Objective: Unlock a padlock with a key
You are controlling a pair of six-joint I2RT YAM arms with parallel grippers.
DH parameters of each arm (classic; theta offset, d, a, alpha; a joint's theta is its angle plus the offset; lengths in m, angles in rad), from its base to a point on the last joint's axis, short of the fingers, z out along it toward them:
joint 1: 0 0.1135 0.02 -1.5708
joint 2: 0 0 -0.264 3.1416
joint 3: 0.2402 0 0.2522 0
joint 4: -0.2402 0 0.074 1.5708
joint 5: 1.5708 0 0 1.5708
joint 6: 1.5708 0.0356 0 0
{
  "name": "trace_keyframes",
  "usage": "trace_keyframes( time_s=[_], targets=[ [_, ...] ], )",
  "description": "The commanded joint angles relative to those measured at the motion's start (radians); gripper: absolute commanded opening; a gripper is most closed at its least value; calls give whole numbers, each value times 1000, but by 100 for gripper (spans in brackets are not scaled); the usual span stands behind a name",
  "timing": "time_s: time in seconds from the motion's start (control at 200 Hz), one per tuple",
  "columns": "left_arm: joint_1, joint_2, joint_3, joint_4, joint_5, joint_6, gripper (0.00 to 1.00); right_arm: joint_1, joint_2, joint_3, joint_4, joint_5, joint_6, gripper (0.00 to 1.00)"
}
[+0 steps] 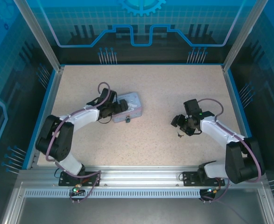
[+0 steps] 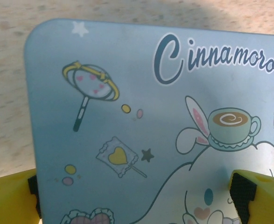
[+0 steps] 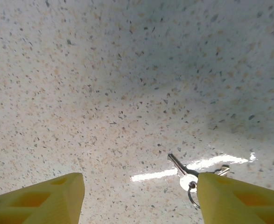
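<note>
We see the padlock (image 1: 127,119) as a tiny dark speck against the near edge of the pastel tin (image 1: 132,103), mid-left on the counter (image 1: 174,88). Its long axis seems to run toward the arm bases, but it is too small to be sure. The left gripper (image 2: 134,182), fingers spread wide, straddles the tin's lid. Well apart to the right the key (image 3: 179,169) lies flat, its blade pointing up-left in the right wrist view. It is just beside the right gripper (image 3: 139,196), whose fingers stand apart and hold nothing.

Shiny metal key (image 3: 181,170), speckled smooth table (image 3: 118,84) with glossy glare, smooth printed tin (image 2: 127,93)
</note>
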Motion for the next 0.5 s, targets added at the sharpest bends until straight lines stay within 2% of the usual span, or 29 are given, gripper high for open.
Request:
trace_keyframes(
  time_s=[0.0, 0.21, 0.495],
  targets=[
    [-29, 79, 65, 53, 43, -42, 99, 12, -24, 27, -84, 67, -73, 63],
    [-66, 161, 194, 44, 65, -54, 99, 17, -2, 23, -100, 98, -172, 50],
    [-58, 39, 163, -76, -25, 8, 99, 97, 109, 66, -94, 138, -283, 32]
  ],
)
